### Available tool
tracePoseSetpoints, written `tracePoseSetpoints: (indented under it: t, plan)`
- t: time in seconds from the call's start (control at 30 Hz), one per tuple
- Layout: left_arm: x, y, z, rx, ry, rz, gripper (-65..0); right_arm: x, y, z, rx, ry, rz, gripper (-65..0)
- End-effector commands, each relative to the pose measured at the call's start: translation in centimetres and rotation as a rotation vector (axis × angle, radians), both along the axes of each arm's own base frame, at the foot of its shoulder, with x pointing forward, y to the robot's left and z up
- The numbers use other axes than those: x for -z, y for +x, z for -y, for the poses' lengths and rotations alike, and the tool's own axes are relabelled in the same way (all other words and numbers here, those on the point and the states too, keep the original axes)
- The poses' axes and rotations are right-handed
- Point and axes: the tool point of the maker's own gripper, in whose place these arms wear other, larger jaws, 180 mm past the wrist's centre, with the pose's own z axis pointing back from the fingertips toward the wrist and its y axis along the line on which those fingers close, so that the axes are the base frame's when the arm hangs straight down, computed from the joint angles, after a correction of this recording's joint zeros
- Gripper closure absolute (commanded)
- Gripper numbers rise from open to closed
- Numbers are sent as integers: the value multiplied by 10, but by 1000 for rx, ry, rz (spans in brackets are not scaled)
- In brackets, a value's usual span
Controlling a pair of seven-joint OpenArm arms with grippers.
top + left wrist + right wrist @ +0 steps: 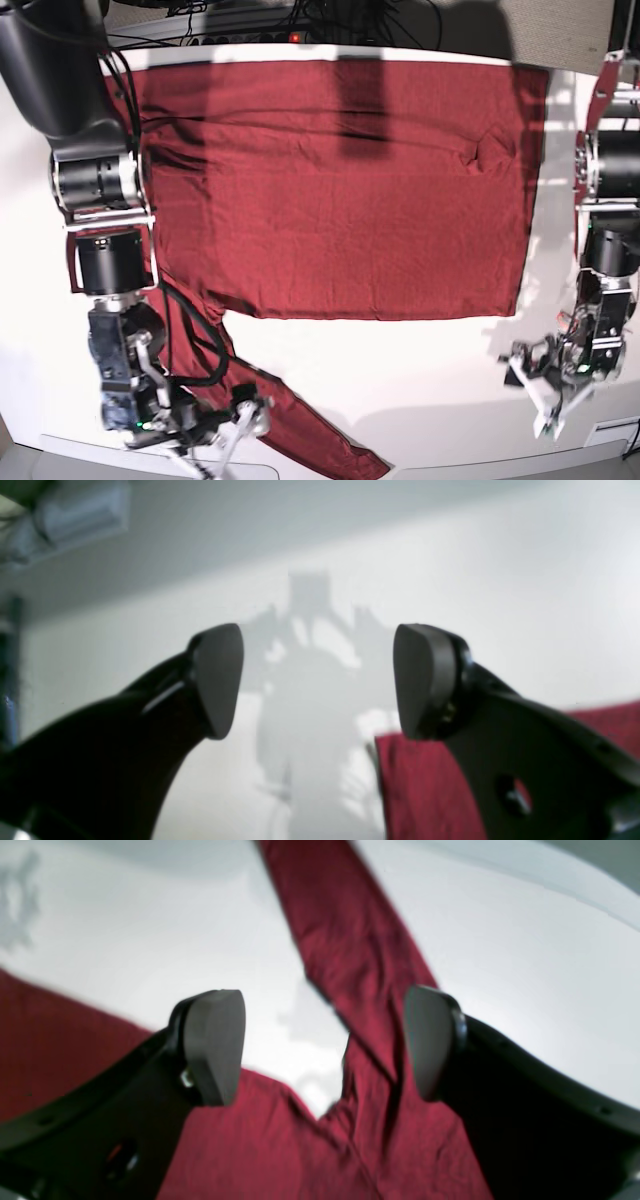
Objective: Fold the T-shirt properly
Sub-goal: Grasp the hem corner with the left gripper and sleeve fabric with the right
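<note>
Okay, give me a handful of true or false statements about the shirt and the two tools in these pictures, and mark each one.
1. The T-shirt is spread flat on the table. True.
2. The right tool is clamped on a sleeve. False: its jaws stand open above the sleeve, holding nothing.
3. The left tool is open over bare table beside the shirt's edge. True.
4. The shirt is blue. False: it is dark red.
5. One sleeve runs out diagonally from the body. True.
</note>
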Motion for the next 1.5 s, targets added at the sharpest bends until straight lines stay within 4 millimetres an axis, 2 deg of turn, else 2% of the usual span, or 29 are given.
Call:
tracePoseSetpoints:
  t: [0.0,0.13,0.2,0.4,0.6,0.83,1.0,1.2,1.47]
  plan:
    - [-19,11,-3,2,-36,45,-453,-29,12,-3,-10,8,71,-475]
    - [21,-10,-8,-30,-96,-63,-453,-23,5,-9,-25,33,26,-475]
    - [32,-17,-10,-48,-121,-96,-453,-23,3,-12,-32,51,8,-475]
    - [55,-31,-7,-100,-217,-144,-453,-18,-3,-14,-39,56,-33,-475]
    - [77,-50,-7,-124,-234,-219,-453,-15,-5,-13,-38,50,-49,-475]
    - [108,-77,16,-148,-335,-303,-452,-7,-10,-16,-45,73,-64,-475]
    - [113,-82,37,-120,-348,-363,-452,-7,-9,-15,-43,70,-63,-475]
    - [112,-79,61,-76,-354,-372,-452,-7,-9,-16,-43,71,-59,-475]
    - [117,-86,69,-54,-328,-414,-450,-6,-10,-14,-41,66,-66,-475]
